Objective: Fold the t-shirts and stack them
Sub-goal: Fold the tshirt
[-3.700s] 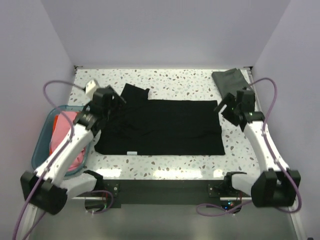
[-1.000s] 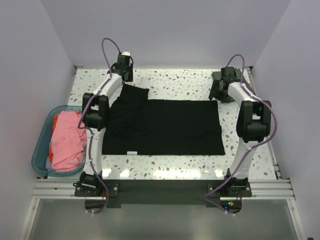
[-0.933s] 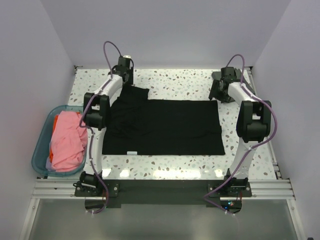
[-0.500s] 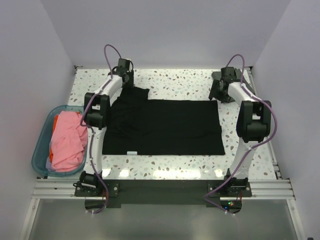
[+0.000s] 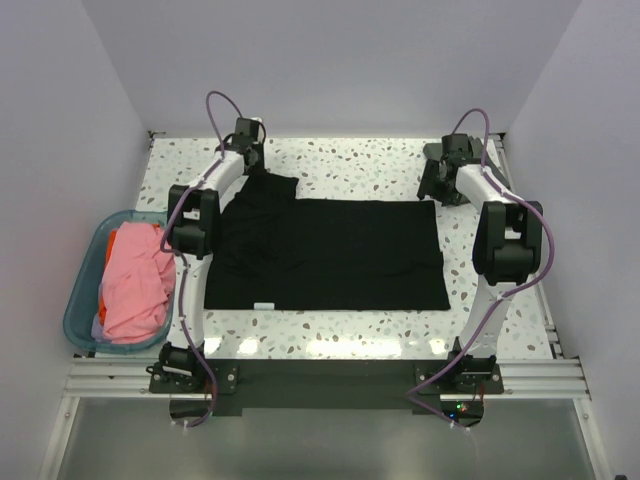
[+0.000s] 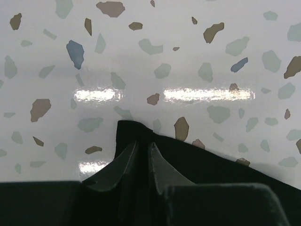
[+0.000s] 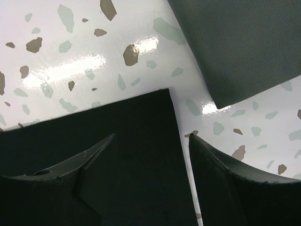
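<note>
A large black t-shirt (image 5: 330, 255) lies spread flat mid-table, its small white neck label (image 5: 264, 305) at the near edge. My left gripper (image 5: 250, 163) is at its far left sleeve. In the left wrist view that gripper (image 6: 142, 143) is closing on the black sleeve corner (image 6: 129, 129). My right gripper (image 5: 436, 190) hangs over the far right corner. In the right wrist view it (image 7: 151, 136) stands open astride the black corner (image 7: 141, 117), touching nothing. A folded dark grey-green t-shirt (image 7: 244, 42) lies just beyond it.
A translucent teal tub (image 5: 80, 310) sits off the table's left side, holding a pink t-shirt (image 5: 130, 285) and an orange-red one (image 5: 122, 238). Both arms stretch along the table's sides to the far edge. White walls close in the back and sides.
The left gripper's fingers are now closing onto the sleeve corner. Both arms, reaching forward earlier from a near pose, have also come down. The right gripper has narrowed a little.
</note>
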### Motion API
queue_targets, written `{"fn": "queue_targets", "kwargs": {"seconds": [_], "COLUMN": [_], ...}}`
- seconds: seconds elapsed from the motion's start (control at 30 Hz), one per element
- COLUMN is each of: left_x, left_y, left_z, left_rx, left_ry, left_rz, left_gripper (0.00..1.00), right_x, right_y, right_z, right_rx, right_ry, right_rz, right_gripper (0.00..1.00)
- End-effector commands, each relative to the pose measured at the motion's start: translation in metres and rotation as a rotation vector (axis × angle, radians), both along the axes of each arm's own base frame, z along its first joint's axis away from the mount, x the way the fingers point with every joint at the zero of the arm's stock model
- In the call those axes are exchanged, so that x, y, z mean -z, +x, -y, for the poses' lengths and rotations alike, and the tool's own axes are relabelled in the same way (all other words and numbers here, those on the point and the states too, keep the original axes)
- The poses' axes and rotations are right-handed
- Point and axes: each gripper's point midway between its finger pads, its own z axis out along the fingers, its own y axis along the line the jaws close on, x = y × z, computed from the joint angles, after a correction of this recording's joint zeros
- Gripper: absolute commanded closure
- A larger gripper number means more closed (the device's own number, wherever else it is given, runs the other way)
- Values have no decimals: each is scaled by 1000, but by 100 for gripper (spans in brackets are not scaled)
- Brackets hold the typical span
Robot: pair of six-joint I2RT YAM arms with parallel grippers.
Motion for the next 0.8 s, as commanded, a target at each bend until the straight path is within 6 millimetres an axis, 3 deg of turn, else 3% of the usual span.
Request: {"fn": "queue_targets", "kwargs": {"seconds": [0.0,0.2,0.43,0.57,0.77], "left_x": [6,-16,-61,-89,-100], "left_y": [-9,2,14,18,20], "left_z": [-1,-1,4,6,12], "left_rx": [7,1,7,9,28], "left_ry": [-20,-26,-66,-85,-115], "left_rz": [-29,50,196,275,310], "left_gripper": [84,100,100,100,100], "right_x": [-17,-13,-3,5,23], "right_y": [9,9,5,10,21], "right_z": [0,3,11,11,7], "right_rx": [-21,-16,1,2,5], "right_ry": [-2,-18,-59,-57,-35], "right_rz": [41,27,-13,-28,-45], "right_gripper": [34,34,36,48,51]}}
